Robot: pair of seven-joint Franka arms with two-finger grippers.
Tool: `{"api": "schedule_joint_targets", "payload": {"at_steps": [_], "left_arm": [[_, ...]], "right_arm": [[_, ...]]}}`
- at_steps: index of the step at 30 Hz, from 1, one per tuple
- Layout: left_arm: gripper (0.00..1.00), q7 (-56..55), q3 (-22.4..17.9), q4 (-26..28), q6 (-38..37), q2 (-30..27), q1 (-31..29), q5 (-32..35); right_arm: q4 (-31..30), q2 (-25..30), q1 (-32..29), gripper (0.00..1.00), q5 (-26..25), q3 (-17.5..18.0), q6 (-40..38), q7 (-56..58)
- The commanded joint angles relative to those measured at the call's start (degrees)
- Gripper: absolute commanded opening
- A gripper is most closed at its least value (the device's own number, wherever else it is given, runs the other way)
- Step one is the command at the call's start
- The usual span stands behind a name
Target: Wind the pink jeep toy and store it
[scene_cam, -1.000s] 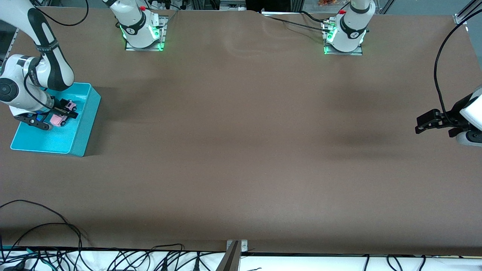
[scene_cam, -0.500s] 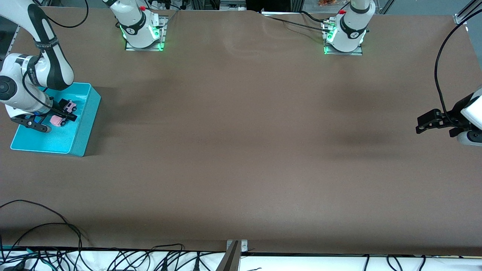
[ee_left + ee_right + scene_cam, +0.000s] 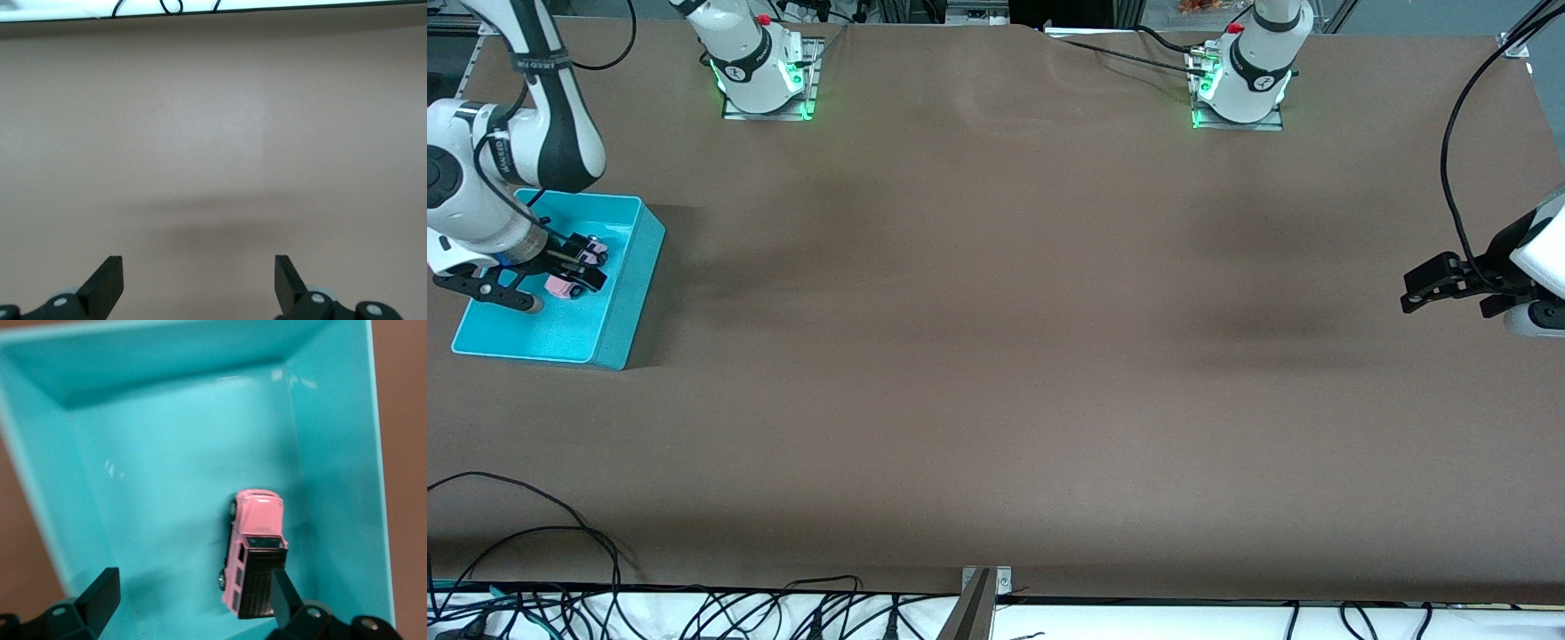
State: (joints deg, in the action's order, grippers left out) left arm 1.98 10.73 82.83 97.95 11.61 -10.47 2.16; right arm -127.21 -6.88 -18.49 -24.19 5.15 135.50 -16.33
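The pink jeep toy (image 3: 257, 547), pale pink with a black roof, lies on the floor of the turquoise bin (image 3: 333, 453) close to one wall. In the front view the pink jeep toy (image 3: 559, 284) shows in the bin (image 3: 618, 293) at the right arm's end of the table. My right gripper (image 3: 193, 597) is open and empty above the bin floor, with one finger (image 3: 283, 593) just over the jeep's roofed end. In the front view the right gripper (image 3: 560, 295) partly hides the jeep. My left gripper (image 3: 1408, 293) is open and empty over bare table at the left arm's end and also shows in its wrist view (image 3: 199, 280).
The brown table (image 3: 996, 356) spreads between the two arms. Cables (image 3: 534, 533) lie along the table edge nearest the front camera. A metal bracket (image 3: 983, 596) sits at the middle of that edge.
My right gripper has lifted a little and drawn back from the jeep, which stays in the bin. The left gripper has shifted slightly.
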Motion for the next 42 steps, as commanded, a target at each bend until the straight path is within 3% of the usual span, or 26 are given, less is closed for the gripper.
{"api": "schedule_joint_targets", "payload": {"at_steps": [1, 4, 8, 14, 22, 28, 34, 42], "left_arm": [[1.00, -0.83, 0.25, 1.20, -0.39, -1.94, -0.70, -1.19], [1.00, -0.84, 0.17, 0.94, -1.70, -1.94, -0.70, -1.19], [1.00, -1.88, -0.01, 0.50, -2.15, -1.85, -0.78, -1.19], [1.00, -3.12, -0.01, 0.23, -1.80, -1.85, -0.78, -1.28], [1.00, -2.94, -0.01, 0.23, -1.88, -2.38, -1.13, -1.89], [1.00, -2.42, -0.10, 0.76, -1.88, -2.29, -3.77, -7.60], [1.00, -2.51, -1.94, 1.20, -1.88, -2.73, -2.20, -8.31], [1.00, -2.42, -10.46, 2.25, -1.88, -3.96, 6.33, -8.31]], "right_arm": [[-0.93, 4.50, 1.09, 1.00, -0.50, 0.39, -2.34, 0.34], [-0.67, 5.65, 3.28, 1.00, 1.42, 0.48, -4.27, 0.25], [-0.76, 7.67, 4.86, 1.00, 9.15, 0.39, -5.15, 0.43], [0.30, 10.66, 7.32, 1.00, 13.37, 0.48, -9.63, 0.51], [8.90, 11.19, 9.88, 1.00, 22.51, 0.48, -20.52, 0.87], [14.00, 11.71, 12.42, 1.00, 23.49, 0.66, -27.73, 0.78], [18.92, 12.42, 12.95, 1.00, 24.80, 0.74, -35.46, 0.87], [21.83, 15.14, 15.94, 1.00, 24.98, 1.36, -41.89, 0.59]]}}
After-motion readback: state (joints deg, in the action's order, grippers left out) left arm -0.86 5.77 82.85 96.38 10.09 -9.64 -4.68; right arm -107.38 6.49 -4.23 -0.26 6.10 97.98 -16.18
